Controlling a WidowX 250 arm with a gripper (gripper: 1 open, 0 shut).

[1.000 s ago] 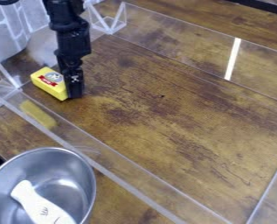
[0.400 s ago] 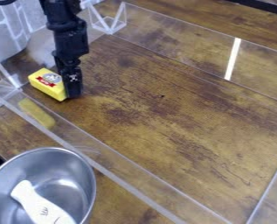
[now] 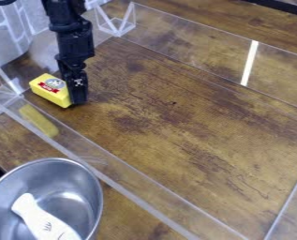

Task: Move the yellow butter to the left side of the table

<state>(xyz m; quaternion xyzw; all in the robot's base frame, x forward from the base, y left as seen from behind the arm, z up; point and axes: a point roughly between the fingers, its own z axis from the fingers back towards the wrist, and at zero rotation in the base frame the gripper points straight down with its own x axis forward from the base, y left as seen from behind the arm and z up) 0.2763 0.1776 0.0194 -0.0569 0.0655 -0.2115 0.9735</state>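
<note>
The yellow butter (image 3: 47, 88), a small bright yellow block with a red-and-white round label, lies on the dark wood-grain table (image 3: 188, 103) near its left edge, close to the clear acrylic panel. My black gripper (image 3: 74, 93) hangs straight down at the block's right end, its tips at the block's level. One finger (image 3: 80, 90) with a white mark shows in front of the butter's right edge. The jaws stand open, and the block rests on the table. The far finger is hidden behind the gripper body.
A round steel bowl (image 3: 66, 187) holding a white utensil (image 3: 36, 217) stands at the bottom left, outside the acrylic panel (image 3: 76, 150). Clear plastic fixtures (image 3: 13, 42) rise behind the butter at the top left. A pale yellow reflection (image 3: 38, 120) shows in the panel.
</note>
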